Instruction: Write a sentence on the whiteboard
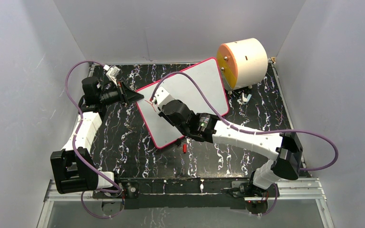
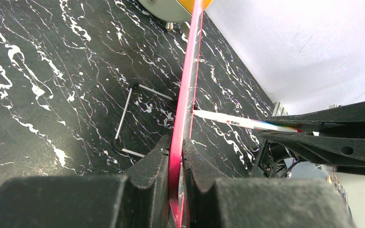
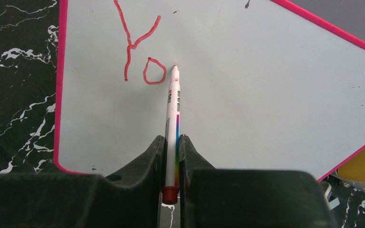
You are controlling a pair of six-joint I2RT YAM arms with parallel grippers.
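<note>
The whiteboard (image 1: 195, 90), white with a pink-red frame, is tilted up off the black marbled table. My left gripper (image 1: 135, 96) is shut on its left edge; in the left wrist view the frame (image 2: 185, 95) runs edge-on between the jaws of the left gripper (image 2: 176, 147). My right gripper (image 3: 172, 142) is shut on a slim white marker (image 3: 173, 114) with a rainbow stripe. The marker's tip touches the board (image 3: 247, 85) just right of the sentence (image 3: 140, 52), which reads "Yo" in red. From above, the red lettering shows just left of the right gripper (image 1: 158, 102).
A cream cylinder with an orange face (image 1: 242, 62) stands at the back right, close to the board's far corner. A small red cap (image 1: 184, 148) lies below the board's near corner. A wire stand (image 2: 128, 118) lies on the table under the board. Grey walls enclose the table.
</note>
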